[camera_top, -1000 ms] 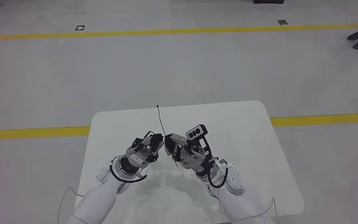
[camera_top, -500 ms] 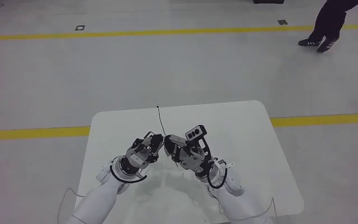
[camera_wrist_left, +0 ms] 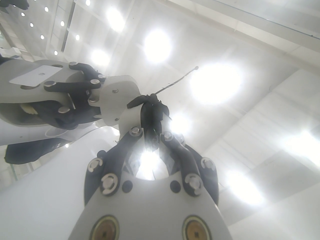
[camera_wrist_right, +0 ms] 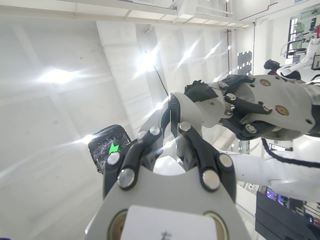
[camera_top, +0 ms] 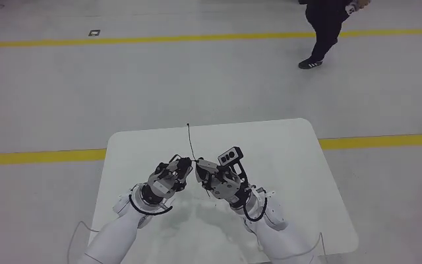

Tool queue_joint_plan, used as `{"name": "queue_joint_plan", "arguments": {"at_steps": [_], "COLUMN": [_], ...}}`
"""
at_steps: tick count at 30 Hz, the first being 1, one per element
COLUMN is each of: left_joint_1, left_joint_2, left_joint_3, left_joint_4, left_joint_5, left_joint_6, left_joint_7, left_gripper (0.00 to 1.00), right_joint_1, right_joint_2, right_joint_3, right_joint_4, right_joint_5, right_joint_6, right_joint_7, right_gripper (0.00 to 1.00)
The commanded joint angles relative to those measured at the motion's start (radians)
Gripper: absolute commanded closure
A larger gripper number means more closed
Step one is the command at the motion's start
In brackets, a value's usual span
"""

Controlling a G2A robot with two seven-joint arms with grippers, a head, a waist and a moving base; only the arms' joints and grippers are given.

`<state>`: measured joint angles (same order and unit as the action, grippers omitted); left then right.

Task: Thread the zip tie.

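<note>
We've got both arms over the white rounded counter (camera_top: pixel 290 142), tips meeting near its middle. The left end effector (camera_top: pixel 182 167) (camera_wrist_left: pixel 151 116) is pinched tight on the thin black plastic zip tie (camera_top: pixel 190 140) (camera_wrist_left: pixel 175 84) (camera_wrist_right: pixel 160 79), whose long tail sticks out toward the counter's far edge. The right end effector (camera_top: pixel 200 169) (camera_wrist_right: pixel 170 116) sits just beside it, fingers closed narrow on the same tie.

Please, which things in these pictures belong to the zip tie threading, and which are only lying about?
For the job: zip tie, left pincer and right pincer, both shut on it.
Only around: white table, yellow floor lines.
</note>
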<state>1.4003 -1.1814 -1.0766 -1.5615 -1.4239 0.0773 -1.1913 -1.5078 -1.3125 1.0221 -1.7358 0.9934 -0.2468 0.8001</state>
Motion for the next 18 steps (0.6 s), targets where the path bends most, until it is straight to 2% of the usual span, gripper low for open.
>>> {"name": "queue_joint_plan", "arguments": {"at_steps": [1, 18], "left_joint_1": [0.000, -0.002], "left_joint_2": [-0.001, -0.007], "left_joint_3": [-0.001, -0.006], "left_joint_4": [0.001, 0.005], "left_joint_5": [0.000, 0.003], "left_joint_6": [0.000, -0.002], "left_joint_7": [0.000, -0.006], "left_gripper": [1.00, 1.00], "right_joint_1": [0.000, -0.004], "right_joint_2": [0.000, -0.003], "right_joint_3": [0.001, 0.009], "right_joint_4": [0.001, 0.010], "right_joint_5": [-0.001, -0.007], "right_joint_6": [0.000, -0.002], "right_joint_7": [0.001, 0.021], "right_gripper": [1.00, 1.00]}}
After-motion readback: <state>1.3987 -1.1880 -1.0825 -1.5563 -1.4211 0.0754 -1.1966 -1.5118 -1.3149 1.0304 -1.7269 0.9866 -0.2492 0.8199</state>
